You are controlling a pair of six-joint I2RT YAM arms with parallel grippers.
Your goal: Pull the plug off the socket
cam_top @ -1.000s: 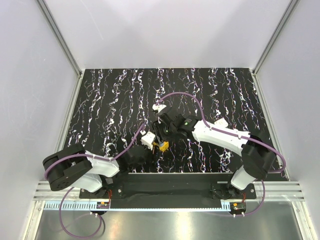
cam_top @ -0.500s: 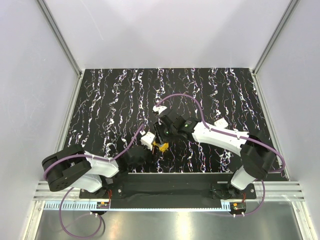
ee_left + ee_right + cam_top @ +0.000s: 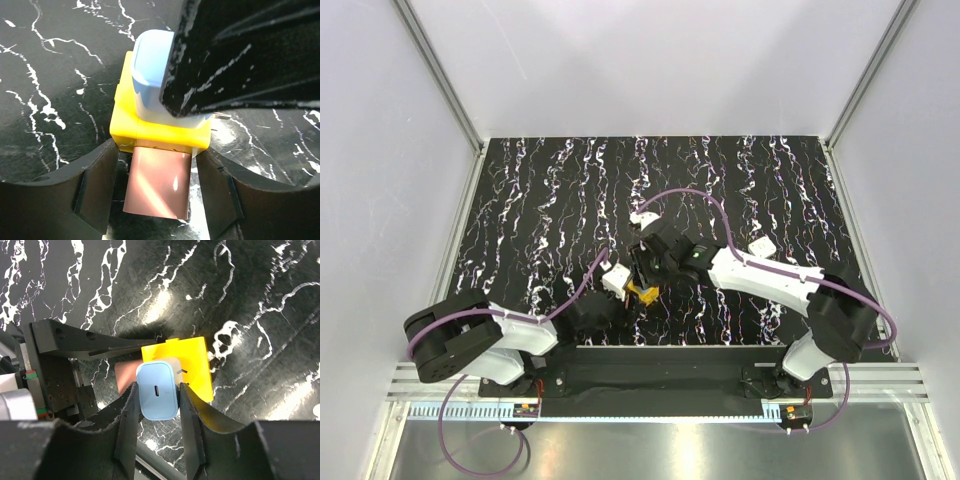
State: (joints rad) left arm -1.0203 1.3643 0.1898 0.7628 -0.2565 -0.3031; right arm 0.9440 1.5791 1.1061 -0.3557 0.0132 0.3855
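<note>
The socket (image 3: 642,292) is a small yellow block on the black marbled table, near the front middle. It shows in the left wrist view (image 3: 150,131) with a pink-brown part pointing at the camera. The light blue plug (image 3: 149,65) sits in its top face. My left gripper (image 3: 157,155) is closed round the yellow socket from the left, with the pink-brown part sticking out between its fingers. My right gripper (image 3: 158,387) comes down from above, its fingers pressed on both sides of the plug (image 3: 157,392). The yellow socket (image 3: 192,365) lies beneath it. In the top view the right gripper (image 3: 645,272) hides the plug.
A black base rail (image 3: 660,365) runs along the near edge. Purple cables (image 3: 685,190) loop over the table from both arms. Grey walls close in the left, right and far sides. My left gripper's finger (image 3: 85,340) lies close beside the right gripper.
My right arm has shifted slightly to the right, its gripper already on the plug. The left arm and the socket have stayed in place.
</note>
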